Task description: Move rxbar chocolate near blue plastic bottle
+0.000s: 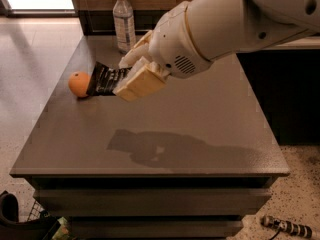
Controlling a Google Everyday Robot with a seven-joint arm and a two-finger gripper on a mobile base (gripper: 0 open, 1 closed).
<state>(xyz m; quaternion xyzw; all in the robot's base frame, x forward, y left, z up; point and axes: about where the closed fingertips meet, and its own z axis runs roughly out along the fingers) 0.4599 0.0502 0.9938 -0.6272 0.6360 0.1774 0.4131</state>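
Rxbar chocolate [106,80] is up off the tabletop [200,134], and we're in the carry phase of this one! Starting nearest the camera, the front of the grey tabletop shows only a dark shadow [150,149] of arm and hand. With that shadow lying well forward of the load, I judge the bar to be airborne rather than dragging.

Moving in, there's the hand [122,77], over the left half of the tabletop and clenched on the right end of the black wrapper. One pale finger sits above it and a broad one below. The bar pokes out to the left, roughly level, and its free end shows right against the orange [79,84] at the left side of the tabletop. Whether the two actually touch, I can't tell from this angle.

White lettering on the wrapper is there, but it's too small to read. Same story at the far edge. The blue plastic bottle [124,21] stands upright with its white cap on, its pale label giving up no legible words.

So the pickup is done, and the delivery isn't. The bar hangs well short of the bottle. The next move calls for a push away from the camera toward that far edge, then a descent. The hand should release just beside the bottle without clipping it, because a tall, slim bottle looks easy to topple.
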